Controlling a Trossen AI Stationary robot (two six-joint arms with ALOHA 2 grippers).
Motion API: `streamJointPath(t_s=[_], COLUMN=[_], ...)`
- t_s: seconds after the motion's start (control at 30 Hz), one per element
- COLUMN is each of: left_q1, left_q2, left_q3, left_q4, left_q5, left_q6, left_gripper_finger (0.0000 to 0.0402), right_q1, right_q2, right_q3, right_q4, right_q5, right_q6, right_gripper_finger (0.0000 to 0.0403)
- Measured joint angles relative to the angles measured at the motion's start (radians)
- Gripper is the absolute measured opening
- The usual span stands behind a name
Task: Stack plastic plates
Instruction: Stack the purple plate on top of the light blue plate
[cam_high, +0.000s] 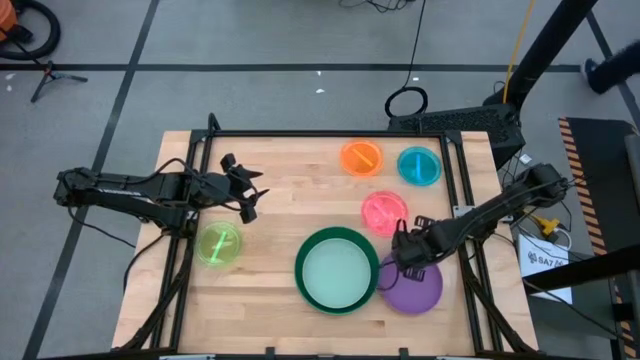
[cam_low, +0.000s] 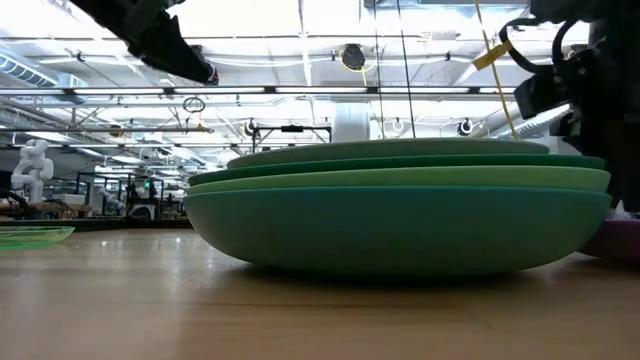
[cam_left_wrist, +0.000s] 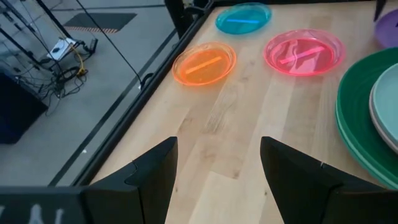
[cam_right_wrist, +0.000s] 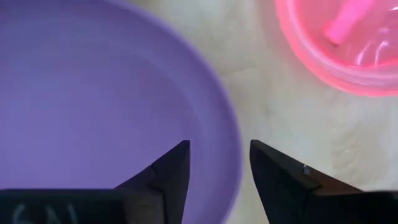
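I am watching the big stack of round green plastic plates (cam_high: 336, 271) sitting near the desk's (cam_high: 280, 170) front edge, and I am worrying that my right end effector (cam_right_wrist: 219, 167), hovering open astride the rim of the round purple plastic plate (cam_high: 415, 288) just beside that stack, is risking a shallow pinch that could slip or knock the stack. My left end effector (cam_left_wrist: 217, 163) is waiting open above bare wood, well clear. The low view is hiding the small pink translucent plate (cam_high: 384, 212).
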Motion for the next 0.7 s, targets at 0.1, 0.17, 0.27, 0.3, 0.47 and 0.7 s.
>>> streamJointPath(t_s=[0.1,0.17,0.27,0.3,0.47,0.7], left_q1=[0.000,0.000,0.000,0.000,0.000,0.001], left_q2=[0.000,0.000,0.000,0.000,0.000,0.000], left_q3=[0.000,0.000,0.000,0.000,0.000,0.000], left_q4=[0.014,0.034,0.052,0.055,0.057,0.077], left_q5=[0.000,0.000,0.000,0.000,0.000,0.000], left_q6=[0.031,0.052,0.078,0.083,0.103,0.113], left_gripper_finger=[0.0234,0.0234,0.0234,0.0234,0.0234,0.0234], right_q1=[-0.021,-0.036,-0.051,-0.054,-0.060,-0.060], right_q2=[-0.058,-0.085,-0.105,-0.105,-0.101,-0.101], right_q3=[-0.033,-0.053,-0.094,-0.109,-0.166,-0.172], right_q4=[0.000,0.004,0.051,0.073,0.137,0.166], right_q5=[0.031,0.038,0.033,0.021,0.010,0.010], right_q6=[0.011,0.013,0.018,0.019,0.039,0.032], right_gripper_finger=[0.0159,0.0159,0.0159,0.0159,0.0159,0.0153])
